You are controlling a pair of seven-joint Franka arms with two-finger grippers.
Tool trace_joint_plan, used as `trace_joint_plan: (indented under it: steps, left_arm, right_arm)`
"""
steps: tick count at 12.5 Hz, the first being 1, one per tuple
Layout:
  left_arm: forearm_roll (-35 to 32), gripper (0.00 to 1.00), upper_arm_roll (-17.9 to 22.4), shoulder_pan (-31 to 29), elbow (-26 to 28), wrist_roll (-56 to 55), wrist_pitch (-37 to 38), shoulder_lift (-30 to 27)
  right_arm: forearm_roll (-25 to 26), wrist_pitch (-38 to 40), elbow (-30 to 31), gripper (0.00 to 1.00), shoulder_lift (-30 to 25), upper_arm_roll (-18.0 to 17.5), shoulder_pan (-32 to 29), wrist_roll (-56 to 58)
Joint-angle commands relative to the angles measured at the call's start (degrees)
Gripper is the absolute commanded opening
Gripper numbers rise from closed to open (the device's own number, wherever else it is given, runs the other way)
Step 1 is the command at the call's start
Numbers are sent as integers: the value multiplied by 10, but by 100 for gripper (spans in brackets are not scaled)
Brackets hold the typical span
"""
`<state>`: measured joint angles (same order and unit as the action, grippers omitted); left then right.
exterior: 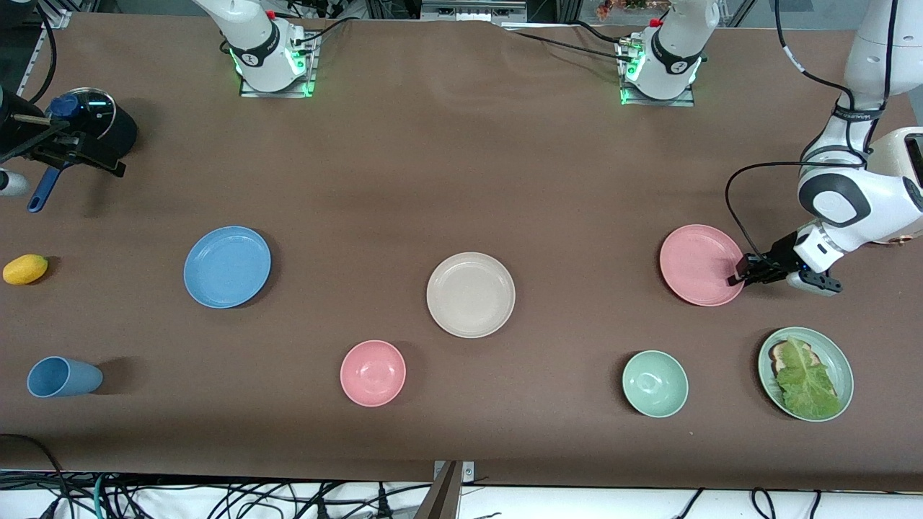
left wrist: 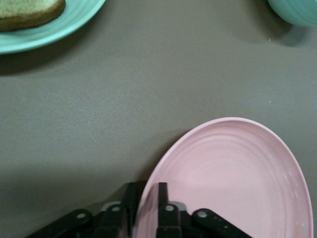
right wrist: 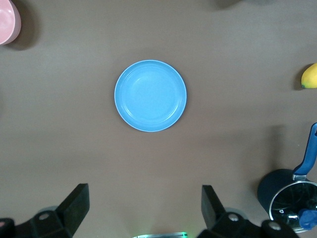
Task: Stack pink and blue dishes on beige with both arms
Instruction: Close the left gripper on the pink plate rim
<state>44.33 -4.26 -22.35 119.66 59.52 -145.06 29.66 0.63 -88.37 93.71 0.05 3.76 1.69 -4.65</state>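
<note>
The pink plate [exterior: 698,264] lies toward the left arm's end of the table. My left gripper [exterior: 738,278] is closing on its rim, one finger [left wrist: 162,198] inside the plate [left wrist: 233,183] and the other under the edge; the left wrist view puts this gripper [left wrist: 146,192] at the rim. The beige plate [exterior: 471,294] sits mid-table with nothing on it. The light blue plate [exterior: 227,266] lies toward the right arm's end. My right gripper [exterior: 65,148] hangs high and open, and in the right wrist view this gripper [right wrist: 144,194] holds nothing, with the blue plate [right wrist: 150,95] well below it.
A pink bowl [exterior: 373,373] and a green bowl [exterior: 655,383] sit nearer the front camera. A green plate with toast and lettuce [exterior: 840,360] lies near the left gripper. A blue cup [exterior: 61,377], a lemon [exterior: 25,269] and a dark pot [exterior: 101,122] stand at the right arm's end.
</note>
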Motion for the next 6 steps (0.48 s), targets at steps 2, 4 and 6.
trace_joint_plan:
  steps: [2, 4, 6]
  left_arm:
    - [20, 0, 0, -1, -2, 45, 2, -2]
    - [20, 0, 0, -1, -2, 44, 3, -4]
    - [21, 0, 3, -1, -2, 35, 21, -12]
  right_arm:
    - [-6, 4, 0, 100, -4, 3, 2, -3]
    - [-6, 4, 0, 100, -4, 2, 2, -3]
    - [-6, 4, 0, 100, -4, 2, 2, -3]
